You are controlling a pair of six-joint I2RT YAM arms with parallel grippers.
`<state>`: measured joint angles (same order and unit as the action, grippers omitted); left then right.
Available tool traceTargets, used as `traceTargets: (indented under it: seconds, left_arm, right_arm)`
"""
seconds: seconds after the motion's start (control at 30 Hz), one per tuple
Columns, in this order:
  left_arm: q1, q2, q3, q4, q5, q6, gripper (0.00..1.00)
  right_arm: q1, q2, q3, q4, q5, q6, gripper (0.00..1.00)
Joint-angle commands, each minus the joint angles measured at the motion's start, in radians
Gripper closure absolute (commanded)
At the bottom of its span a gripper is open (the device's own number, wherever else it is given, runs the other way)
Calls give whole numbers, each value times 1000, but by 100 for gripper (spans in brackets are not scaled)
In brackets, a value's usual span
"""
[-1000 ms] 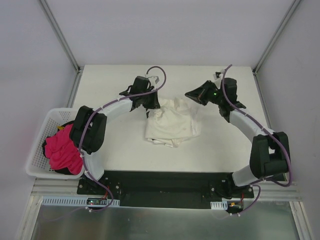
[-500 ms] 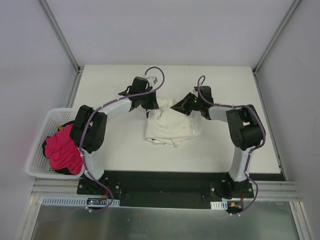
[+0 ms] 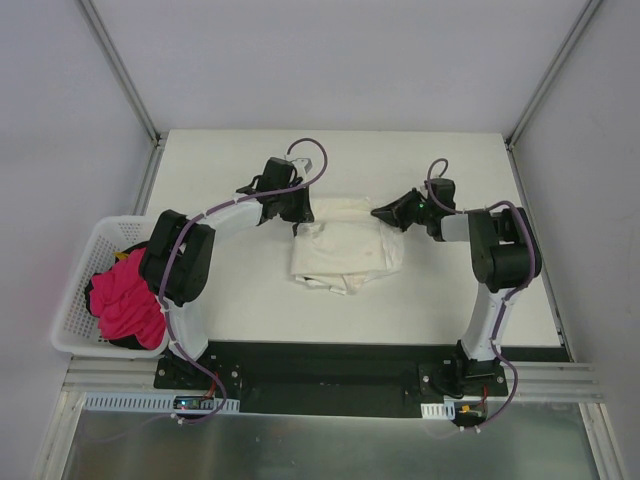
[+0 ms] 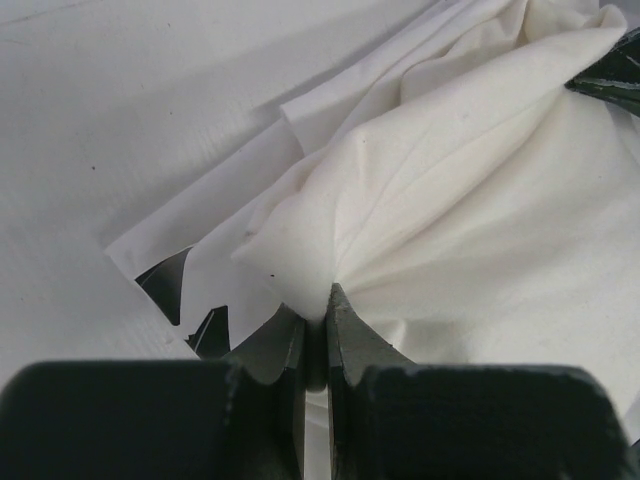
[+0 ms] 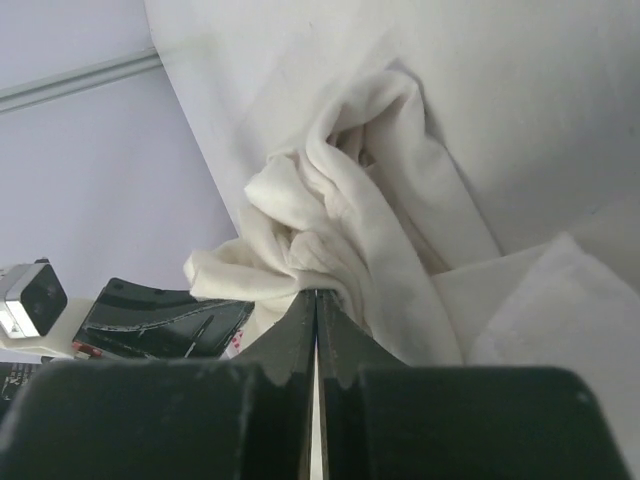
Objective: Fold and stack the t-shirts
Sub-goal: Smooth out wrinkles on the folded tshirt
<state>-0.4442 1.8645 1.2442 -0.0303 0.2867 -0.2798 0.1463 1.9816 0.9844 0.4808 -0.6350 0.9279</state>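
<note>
Left claw point(image 3: 300, 213) clenched on the cream t-shirt point(image 3: 345, 252) at its 10 o'clock corner; right claw point(image 3: 384, 213) pinched the 2 o'clock corner. Shirt lay bunched mid-bench point(image 3: 230, 300).

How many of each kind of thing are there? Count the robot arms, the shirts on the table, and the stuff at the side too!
Robot arms: 2 (left gripper and right gripper, both pinching the cream shirt)
Shirts on the table: 1 (the cream shirt)
Pink cloth bundle: 1
Basket: 1
Total: 5
</note>
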Motion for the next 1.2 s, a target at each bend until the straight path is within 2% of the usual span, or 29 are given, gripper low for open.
traceTargets:
  seconds: [0.0,0.13,0.23,0.37,0.47,0.57,0.63,0.67,0.7,0.8,0.83,0.87,1.07,1.17]
  left_arm:
    - [4,-13,-3,-37,-4,11,100]
    - [4,-5,3,-37,8,8,100]
    - [4,1,9,-36,22,5,100]
    - [4,16,17,-31,6,11,100]
    - [7,31,31,-33,3,16,99]
    - [13,41,41,-33,12,11,84]
    - [19,41,49,-31,15,10,69]
    - [21,41,50,-31,23,11,61]
    - [24,39,52,-33,25,11,46]
    - [25,33,52,-33,25,17,23]
    - [25,32,51,-33,23,18,9]
    - [25,32,47,-34,22,19,3]
    - [25,-4,46,-77,9,31,1]
    - [25,-80,44,-111,-24,30,1]
  right_arm:
    - [-19,-44,5,2,52,-20,99]
    - [-19,-115,14,-11,41,-14,99]
    - [-11,-217,40,-99,44,-63,98]
    - [68,-335,72,-226,64,-130,93]
    - [151,-360,66,-237,80,-123,90]
    - [234,-316,65,-216,89,-101,89]
    - [266,-279,56,-173,86,-80,89]
    - [288,-236,53,-159,84,-58,89]
    - [297,-219,37,-121,78,-43,89]
    - [318,-147,17,-68,63,-8,90]
    - [320,-133,-2,-47,57,3,90]
    - [319,-121,-13,-32,52,20,90]
    - [305,-49,-58,58,52,78,91]
    - [297,-17,-62,97,44,104,91]
